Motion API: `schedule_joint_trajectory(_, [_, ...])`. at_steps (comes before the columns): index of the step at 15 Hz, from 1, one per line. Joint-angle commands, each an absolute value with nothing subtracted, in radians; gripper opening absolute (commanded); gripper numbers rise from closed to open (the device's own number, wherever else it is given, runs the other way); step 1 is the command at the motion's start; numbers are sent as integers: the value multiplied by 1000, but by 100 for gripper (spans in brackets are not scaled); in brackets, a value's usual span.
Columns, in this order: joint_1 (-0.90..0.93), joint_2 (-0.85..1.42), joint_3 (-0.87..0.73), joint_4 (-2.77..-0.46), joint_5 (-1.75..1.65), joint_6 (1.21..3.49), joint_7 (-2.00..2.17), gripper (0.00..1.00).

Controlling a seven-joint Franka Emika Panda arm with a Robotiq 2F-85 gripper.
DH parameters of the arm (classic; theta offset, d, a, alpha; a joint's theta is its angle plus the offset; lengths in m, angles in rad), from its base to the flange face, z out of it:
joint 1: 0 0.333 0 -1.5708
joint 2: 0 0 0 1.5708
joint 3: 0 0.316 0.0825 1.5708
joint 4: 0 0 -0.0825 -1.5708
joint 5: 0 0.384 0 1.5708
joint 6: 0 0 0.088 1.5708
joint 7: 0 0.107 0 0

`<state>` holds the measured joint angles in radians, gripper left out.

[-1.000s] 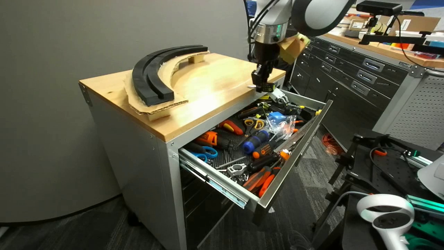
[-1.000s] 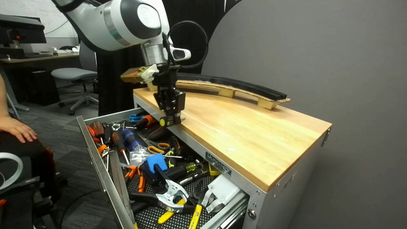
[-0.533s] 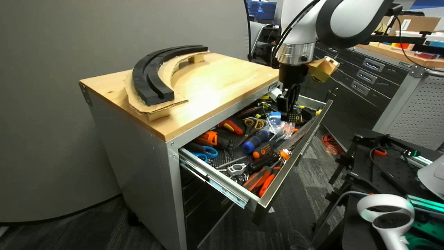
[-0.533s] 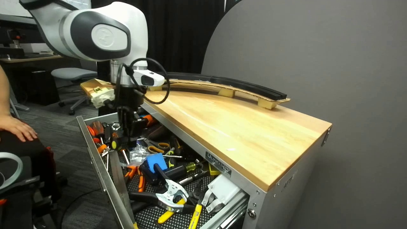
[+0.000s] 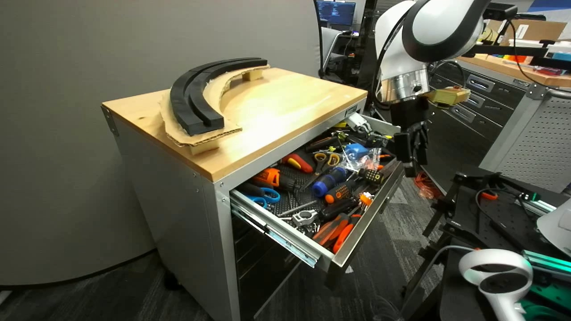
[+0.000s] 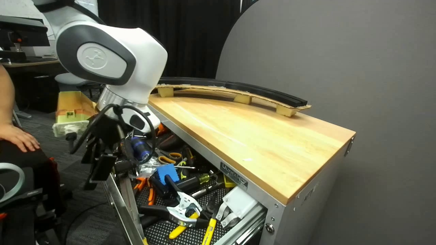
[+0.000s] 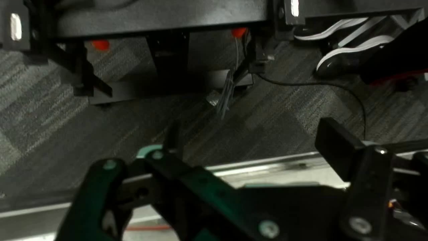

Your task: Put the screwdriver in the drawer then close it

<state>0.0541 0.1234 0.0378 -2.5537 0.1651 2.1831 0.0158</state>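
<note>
A grey partition (image 5: 134,58) backs the work area; the wood-topped table (image 5: 276,111) stands in front of it. The arm (image 6: 95,61) reaches down at the front of the table. The drawer (image 5: 363,223), directly beneath the table's wooden top, is extended and loaded with other tools (image 5: 329,182). A curved black piece (image 5: 179,100) is supported above the table, well apart from the drawer. The fingers (image 7: 337,147) are spread with nothing between them and hang at the drawer's front wall; whether they touch it cannot be determined. The screwdriver (image 5: 371,176) lies in the drawer among the other tools, near the front wall. Caution: if the screwdriver or a neighbouring tool projects above the rim, it may strike the table's frame during closing and jam the drawer. A push applied at one end of the front wall may skew the drawer and bind it. Lowering the fingers before they clear the wall may cause a collision. Relative to the preceding frame: the screwdriver, then at the fingers above the drawer, is now apart from them; the arm has shifted outward and tilted; the drawer's extension appears unchanged.
</note>
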Motion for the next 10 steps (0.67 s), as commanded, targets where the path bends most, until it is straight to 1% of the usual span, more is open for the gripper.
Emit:
schedule_joint_trajectory(1, [25, 109, 18, -2633, 178, 2246, 50, 74])
schedule_joint_trajectory(2, [34, 112, 22, -2661, 176, 2335, 105, 67])
schedule_joint_trajectory(3, [48, 118, 31, -2684, 170, 2419, 147, 57])
schedule_joint_trajectory(6, [92, 141, 66, -2729, 166, 2658, 249, 34])
schedule_joint_trajectory(9, [159, 132, 99, -2744, 104, 2809, 366, 12])
schedule_joint_trajectory(10, [183, 140, 98, -2740, 61, 2863, 415, 3])
